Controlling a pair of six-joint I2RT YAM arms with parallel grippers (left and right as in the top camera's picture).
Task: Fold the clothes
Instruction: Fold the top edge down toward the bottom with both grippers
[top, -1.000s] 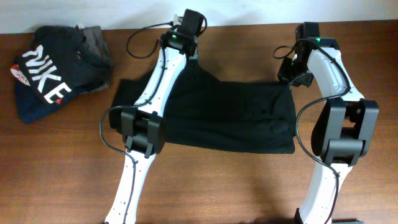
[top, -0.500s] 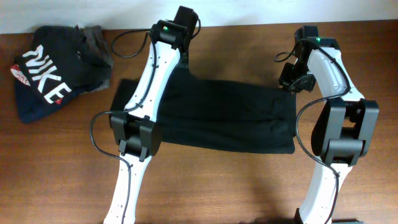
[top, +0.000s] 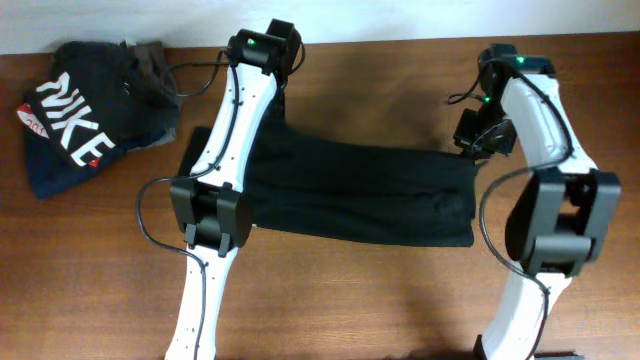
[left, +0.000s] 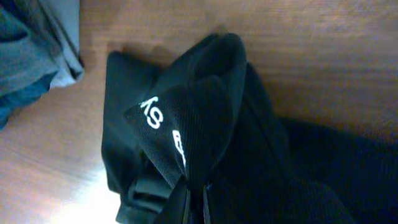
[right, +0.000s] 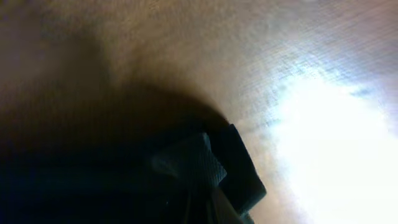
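Observation:
The clothes (top: 360, 195), a black T-shirt, lie as a wide band across the middle of the table in the overhead view. My left gripper (top: 284, 90) is shut on the shirt's far left corner, lifting it into a peak. In the left wrist view the pinched fabric (left: 186, 124) bunches upward and shows small white lettering, with the left gripper (left: 194, 202) shut at its base. My right gripper (top: 474, 140) is shut on the shirt's far right corner. The right wrist view is dim, with a black fold (right: 205, 168) caught in the right gripper (right: 202, 208).
A dark garment with white NIKE lettering (top: 70, 120) lies heaped at the table's far left on a grey garment (top: 152, 62), whose edge (left: 37, 43) shows in the left wrist view. Bare wooden table (top: 380, 300) lies in front of the shirt.
My left gripper has carried its corner of the shirt leftward and toward the near edge. The right gripper has shifted a little nearer with its corner, and the shirt's far edge has drawn straighter.

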